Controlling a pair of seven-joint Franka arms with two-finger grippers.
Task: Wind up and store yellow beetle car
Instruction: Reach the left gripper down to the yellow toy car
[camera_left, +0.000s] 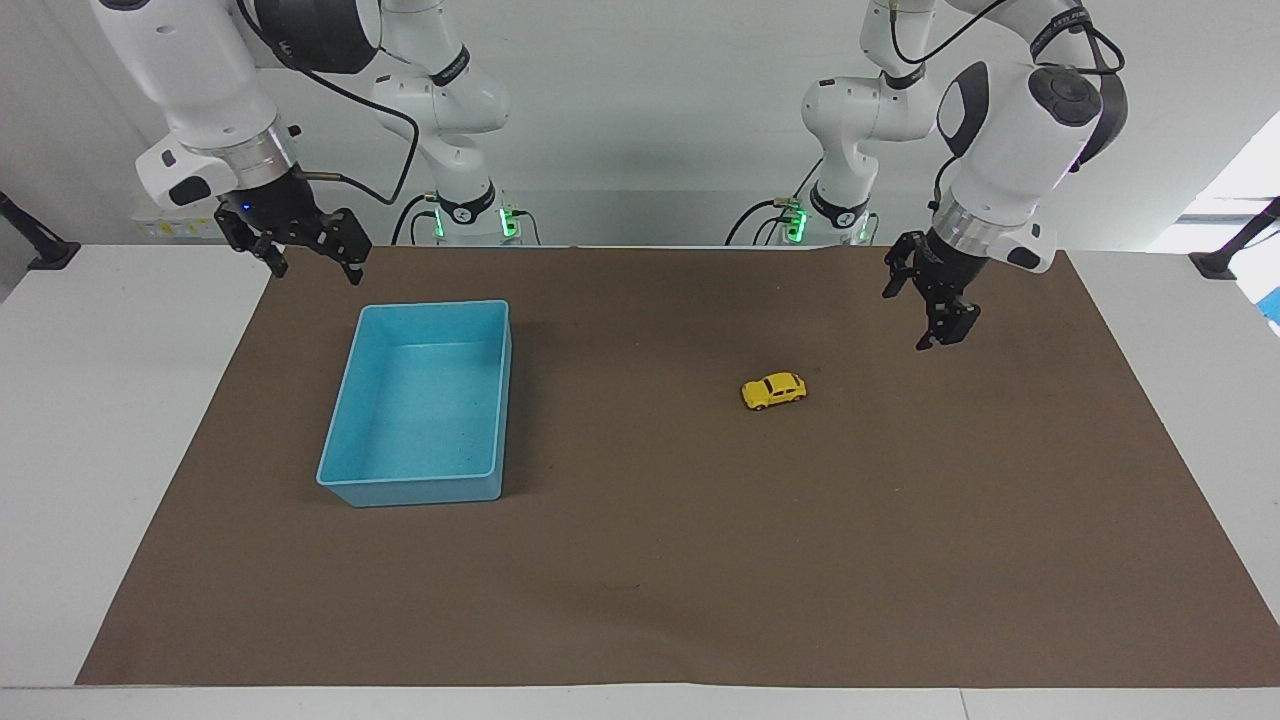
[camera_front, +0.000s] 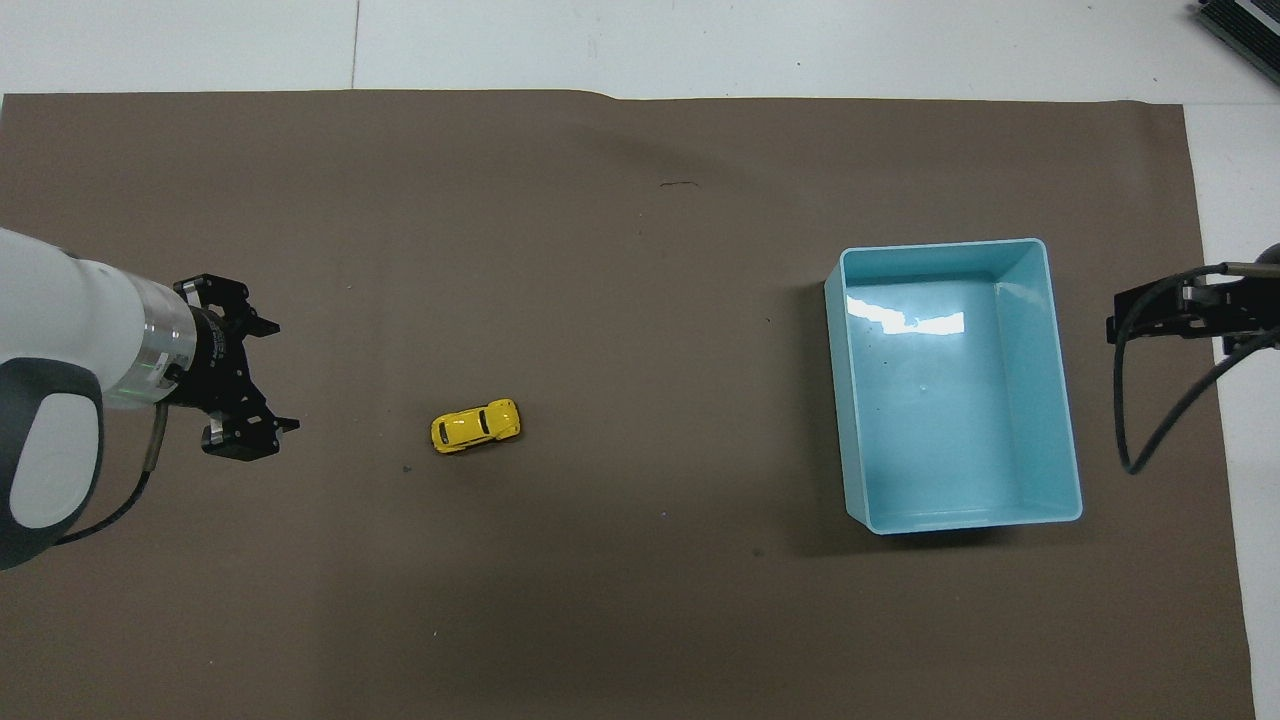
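Observation:
The yellow beetle car (camera_left: 774, 390) stands on its wheels on the brown mat, toward the left arm's end; it also shows in the overhead view (camera_front: 476, 426). The blue bin (camera_left: 420, 305) stands empty toward the right arm's end, and its rim shows in the overhead view (camera_front: 940, 246). My left gripper (camera_left: 908, 318) is open and empty in the air over the mat, beside the car and apart from it; it also shows in the overhead view (camera_front: 275, 377). My right gripper (camera_left: 316, 272) is open and empty, and waits raised over the mat's corner by the bin.
The brown mat (camera_left: 700, 560) covers most of the white table (camera_left: 120, 420). Both arm bases stand at the robots' edge of the table.

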